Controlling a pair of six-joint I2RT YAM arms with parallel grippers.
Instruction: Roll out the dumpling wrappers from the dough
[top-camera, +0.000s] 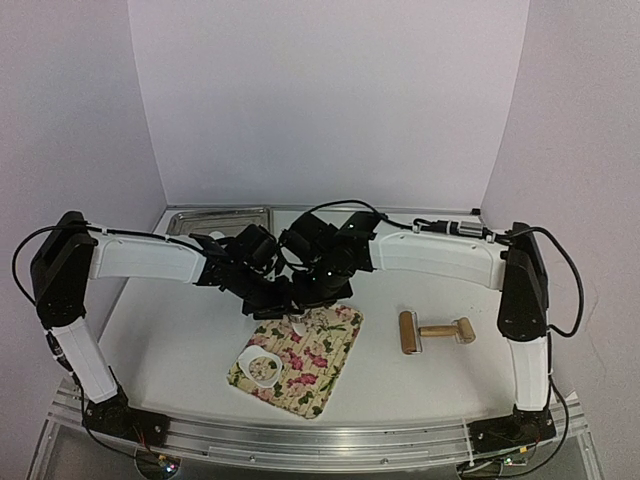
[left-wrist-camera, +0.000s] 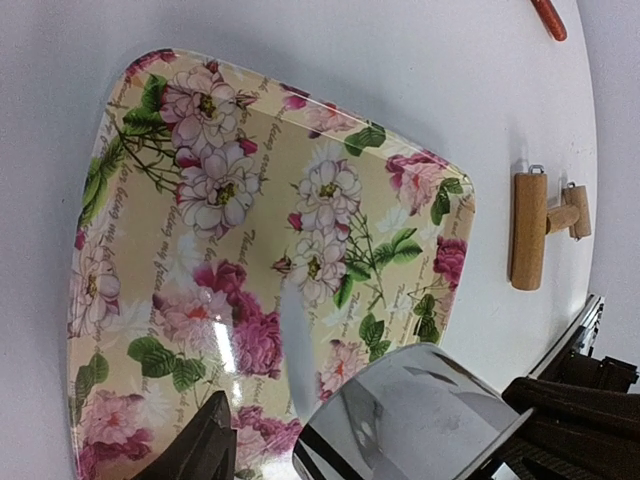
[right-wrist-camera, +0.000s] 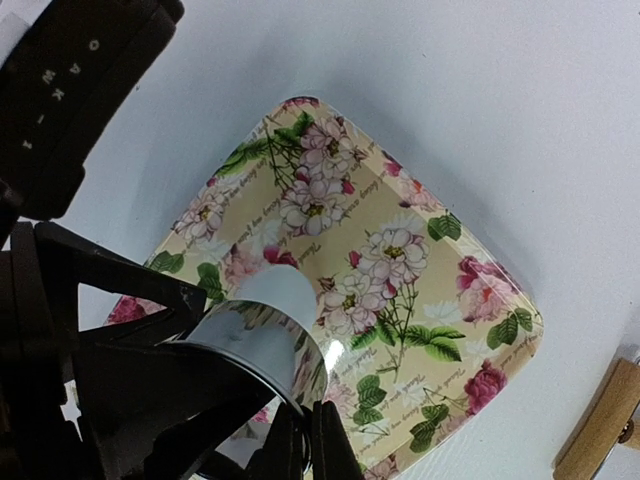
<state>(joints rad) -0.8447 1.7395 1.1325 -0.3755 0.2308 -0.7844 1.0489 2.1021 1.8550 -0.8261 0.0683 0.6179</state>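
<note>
Left claw (left-wrist-camera: 385, 430) is clamped across the metal ring cutter (right-wrist-camera: 250, 345), and your right claw (right-wrist-camera: 308, 440) looks nipped shut on its wall. The dumpling wrapper (right-wrist-camera: 275, 290) sits in the ring's mouth, above the floral tray (right-wrist-camera: 430, 290). Level the ring, lower it, then ease the disc out gently. Being round, it has no long axis; its face tilts upward.

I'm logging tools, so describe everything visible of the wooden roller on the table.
The wooden roller is bare wood: a long cylinder, a short stem joining it crosswise, and a smaller cylinder on the stem's other end. A metal fitting shows at one end of the long cylinder. It lies flat on the white table, right of the flowered tray and apart from it. Nothing else touches it.
</note>
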